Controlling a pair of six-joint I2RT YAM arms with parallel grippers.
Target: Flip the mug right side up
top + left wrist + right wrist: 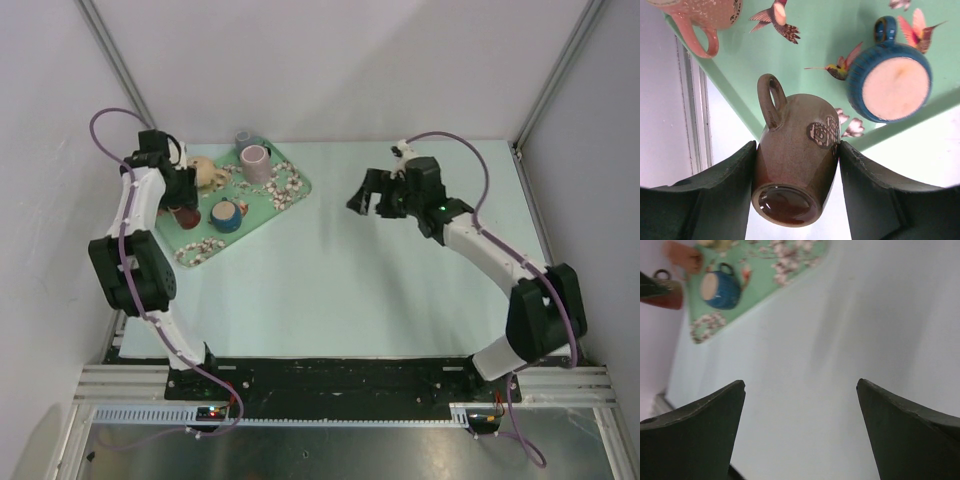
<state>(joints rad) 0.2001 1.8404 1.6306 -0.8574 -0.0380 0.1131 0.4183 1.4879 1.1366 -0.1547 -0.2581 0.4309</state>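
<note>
Step, as judged: grasp made, flip pending. Brown mug (790, 175) at tray (840, 30) edge, base toward wrist camera. Next: rotate wrist until mouth faces up, set down clear of blue mug (892, 85).
Left gripper (798, 146): jaws half closed, clamping mug's sides.
Right gripper (800, 390): spread wide, empty, over table (840, 315).

A pale mint table (380, 290) stands between plain white walls (330, 60) framed by grey metal posts (556, 70).

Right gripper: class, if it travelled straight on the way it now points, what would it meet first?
The right gripper would probably meet the bare pale table first, clear of the green floral tray; depth is unclear.
</note>
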